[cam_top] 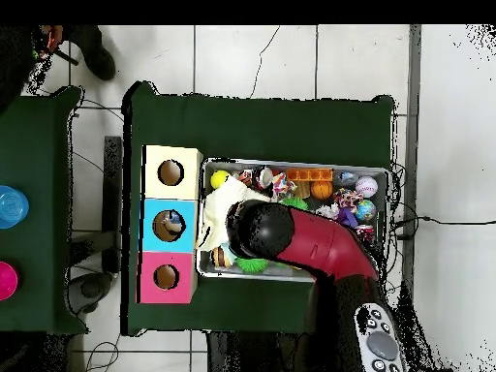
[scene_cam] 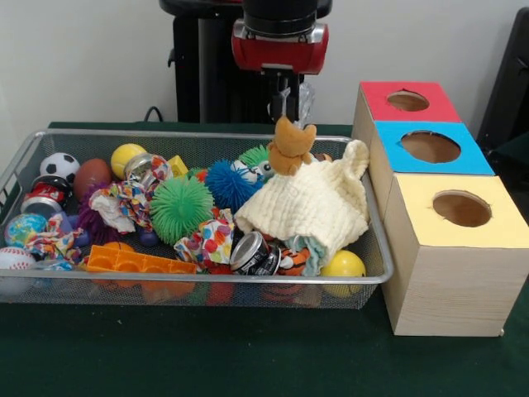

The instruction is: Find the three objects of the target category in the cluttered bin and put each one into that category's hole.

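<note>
The wire bin (scene_cam: 374,273) is set on a dark green table (scene_cam: 248,356) before a white wall. It is crammed with balls, cans and a cream cloth toy (scene_cam: 310,198), whose brown head is pinched by the closed gripper (scene_cam: 285,106). The three-hole box (scene_cam: 446,207) is placed just right.

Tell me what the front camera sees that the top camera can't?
Only the front view shows the gripper lifting the cream blanket by its brown plush head, plus the soccer ball. Only the overhead view shows the whole red arm, another table and the tiled floor. Both show the bin and three boxes with red, blue and yellow tops.
</note>
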Motion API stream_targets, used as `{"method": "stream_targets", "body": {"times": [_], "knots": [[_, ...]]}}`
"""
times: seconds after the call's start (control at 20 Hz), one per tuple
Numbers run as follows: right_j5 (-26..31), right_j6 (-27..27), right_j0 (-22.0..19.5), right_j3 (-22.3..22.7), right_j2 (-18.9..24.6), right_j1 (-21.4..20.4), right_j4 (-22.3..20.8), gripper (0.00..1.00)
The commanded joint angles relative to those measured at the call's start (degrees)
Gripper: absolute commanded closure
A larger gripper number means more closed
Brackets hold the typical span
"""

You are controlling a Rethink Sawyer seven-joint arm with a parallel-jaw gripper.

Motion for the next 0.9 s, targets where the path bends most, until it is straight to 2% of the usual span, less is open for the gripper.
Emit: {"method": "stream_targets", "body": {"times": [0.05,0.45,0.9], "knots": [[-4.9,18.8,2.2,3.1,-4.1,3.4,2.8,1.0],[-5.8,24.4,6.9,2.6,-8.5,5.2,4.5,1.0],[-8.9,32.6,9.5,7.0,-9.2,5.8,13.9,1.0]]}}
